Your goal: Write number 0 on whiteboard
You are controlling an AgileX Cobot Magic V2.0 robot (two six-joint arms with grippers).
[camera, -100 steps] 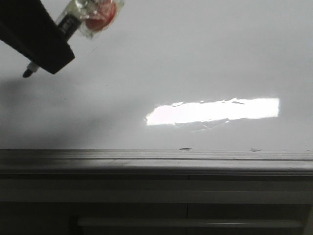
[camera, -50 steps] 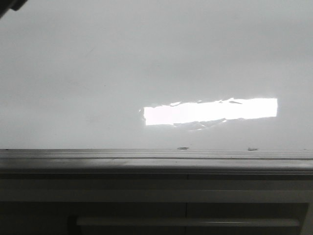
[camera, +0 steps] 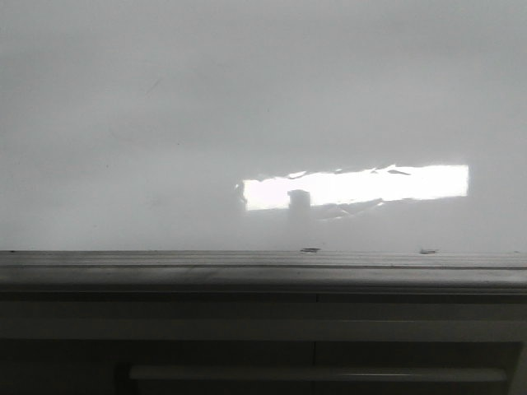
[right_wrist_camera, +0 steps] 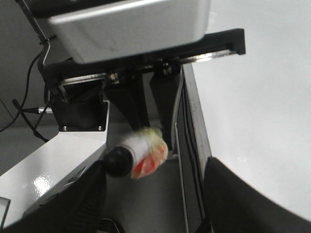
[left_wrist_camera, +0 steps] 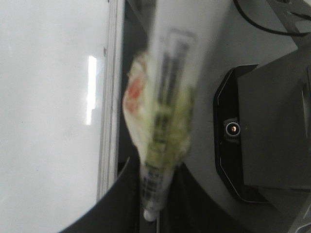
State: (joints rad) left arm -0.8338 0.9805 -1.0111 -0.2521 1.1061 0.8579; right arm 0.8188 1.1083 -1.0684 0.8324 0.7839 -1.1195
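1. The whiteboard (camera: 263,99) lies flat and fills the front view. It is glossy white, and its grey metal frame (camera: 263,267) runs as a ribbed band along the near edge.
2. We see no drawn loop on it, so we judge that the number 0 has not yet been written. Only faint smudges and a bright rectangular glare patch (camera: 370,185) mark the sheen.
3. Neither arm shows in the front view.
4. The left pincer (left_wrist_camera: 150,213) appears clamped on a marker (left_wrist_camera: 167,111), whose white printed barrel runs down between the dark fingers. The picture is blurred, so we read the grip as likely rather than certain.
5. A lumpy wad of tape (left_wrist_camera: 141,107), yellowish with a red patch, bulges around the barrel. It probably thickens the slim, slippery tube so the fingers can hold it steady while writing.
6. The right pincer (right_wrist_camera: 155,204) stands wide, its broad matte black fingers well apart.
7. A similar taped barrel (right_wrist_camera: 133,155) with a black end lies against one finger. We cannot tell whether it is the same marker.
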